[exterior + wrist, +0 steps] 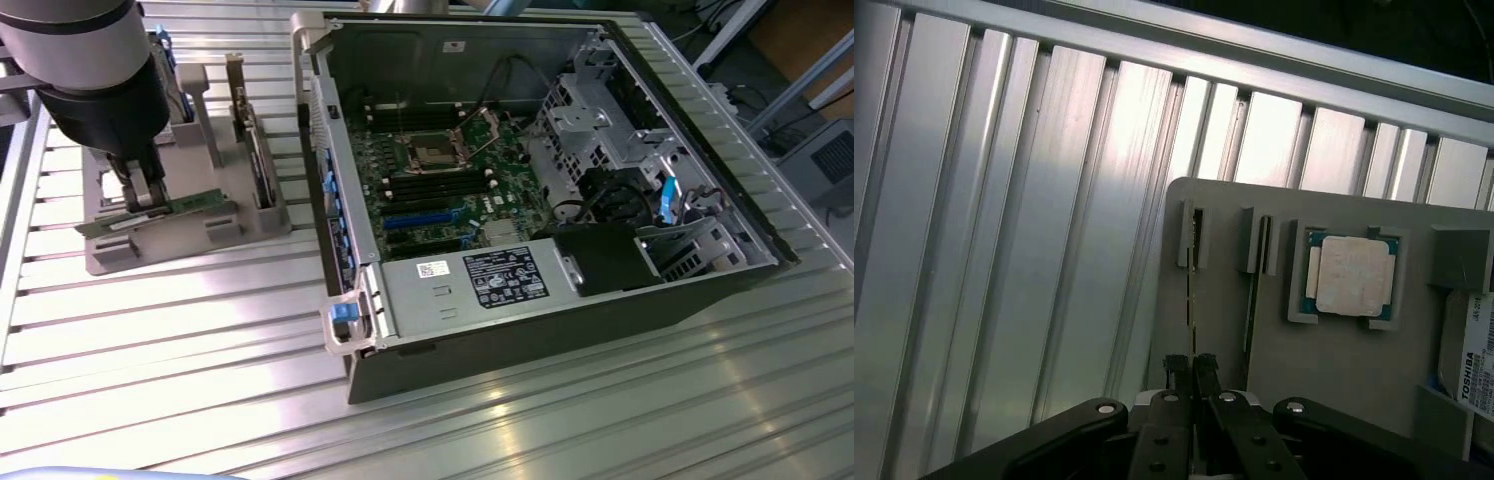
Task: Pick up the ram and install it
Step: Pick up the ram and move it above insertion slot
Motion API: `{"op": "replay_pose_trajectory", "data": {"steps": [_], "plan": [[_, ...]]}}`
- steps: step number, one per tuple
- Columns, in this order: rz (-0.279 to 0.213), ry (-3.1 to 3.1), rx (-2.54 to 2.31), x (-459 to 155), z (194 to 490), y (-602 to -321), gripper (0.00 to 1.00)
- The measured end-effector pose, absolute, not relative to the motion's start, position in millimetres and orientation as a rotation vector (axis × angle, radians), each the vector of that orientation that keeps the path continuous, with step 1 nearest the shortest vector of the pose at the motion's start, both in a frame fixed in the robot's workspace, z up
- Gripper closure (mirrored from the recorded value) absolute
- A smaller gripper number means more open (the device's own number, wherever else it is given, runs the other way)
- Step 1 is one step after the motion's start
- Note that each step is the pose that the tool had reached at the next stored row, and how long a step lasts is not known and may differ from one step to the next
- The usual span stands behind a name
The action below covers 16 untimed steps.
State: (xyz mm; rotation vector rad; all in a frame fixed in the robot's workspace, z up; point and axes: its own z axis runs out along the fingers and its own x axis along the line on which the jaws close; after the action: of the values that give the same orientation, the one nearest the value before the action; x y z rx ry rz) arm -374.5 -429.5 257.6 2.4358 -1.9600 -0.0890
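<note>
Ribbed aluminium tabletop [174,340] carries everything here, and at the 9 o'clock side of the exterior view stands one grey plastic parts holder [174,250]. One black two-fingered tool [140,195] on the dark arm hangs straight over it. Directly beneath the tool sits the ram [200,200], a long, thin green circuit-board stick on edge above the holder. Its long axis runs nearly along the 9-to-3 o'clock line of that view, the 3 o'clock end a little higher. The tool meets it close to the middle. From the wrist, the black fingertips [1176,366] are drawn narrow, one on each side of the stick's thin upper edge. By my reading they are pinching it, while the stick is lifted out of its slot. A second green stick [1252,310] of the same kind stands edge-on in the neighbouring slot, untouched, making two sticks. Beside that lies one square silver processor chip [1351,277] in its own recess, and beyond it one silver hard drive with a white label [1476,365]. At 3 o'clock from the holder, well apart, lies one open dark computer case [534,340]. Its green motherboard [447,200] faces upward.
</note>
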Motion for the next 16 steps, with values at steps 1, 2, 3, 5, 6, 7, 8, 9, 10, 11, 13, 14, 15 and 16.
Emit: {"op": "replay_pose_trajectory", "data": {"steps": [1, 2, 3, 5, 6, 7, 8, 9, 10, 11, 13, 14, 15, 16], "plan": [[-0.089, -1.960, 2.436, -375, 259, -429, 0.86], [-0.089, -1.960, 2.436, -375, 260, -429, 0.86], [-0.089, -1.960, 2.436, -375, 261, -429, 0.86], [-0.089, -1.960, 2.436, -375, 263, -429, 0.86], [-0.089, -1.960, 2.436, -375, 264, -429, 0.86], [-0.089, -1.960, 2.436, -375, 266, -429, 0.86], [-0.089, -1.960, 2.436, -375, 268, -429, 0.86], [-0.089, -1.960, 2.436, -375, 269, -429, 0.86], [-0.089, -1.960, 2.436, -375, 271, -429, 0.86], [-0.089, -1.960, 2.436, -375, 272, -429, 0.86], [-0.089, -1.960, 2.436, -375, 274, -429, 0.86], [-0.089, -1.960, 2.436, -375, 275, -429, 0.86], [-0.089, -1.960, 2.436, -375, 276, -429, 0.86], [-0.089, -1.960, 2.436, -375, 278, -429, 0.86]]}}
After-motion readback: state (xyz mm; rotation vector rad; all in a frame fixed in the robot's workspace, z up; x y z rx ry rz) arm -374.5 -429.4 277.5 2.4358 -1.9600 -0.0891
